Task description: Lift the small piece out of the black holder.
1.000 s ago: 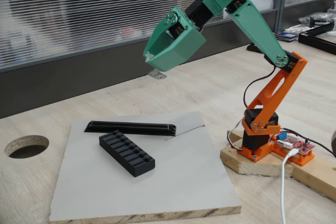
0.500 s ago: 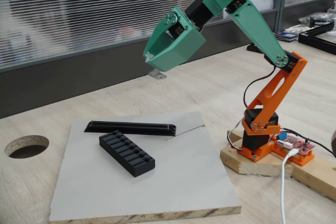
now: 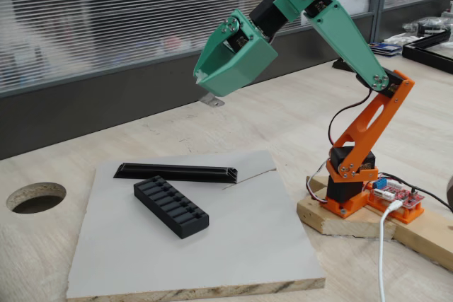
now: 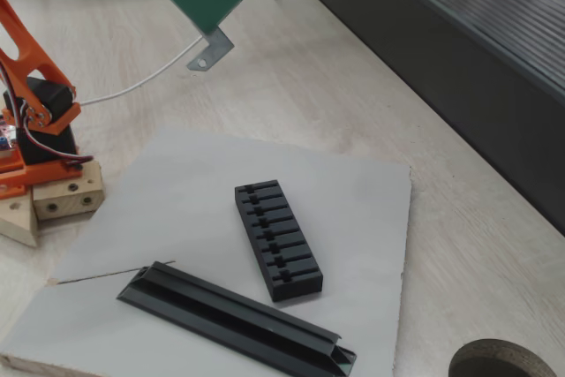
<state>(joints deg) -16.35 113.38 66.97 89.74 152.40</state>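
Observation:
My green gripper [image 3: 206,87] hangs high above the table, well up and behind the grey board, and is shut on the small piece [image 3: 211,100]. That piece is a thin light-grey metal tab with a hole, sticking out below the jaw tips [image 4: 209,49]. The gripper [image 4: 212,28] is at the top left in the other fixed view. The black holder [image 3: 171,207] lies flat on the board with its row of crosswise slots facing up [image 4: 277,239]. All its slots look empty in both fixed views.
A long thin black channel strip [image 3: 177,172] lies on the grey board [image 3: 233,245] beside the holder [image 4: 238,320]. The orange arm base [image 3: 347,189] stands on a wooden block, with cables and a red circuit board. A round hole [image 3: 35,196] is cut in the table.

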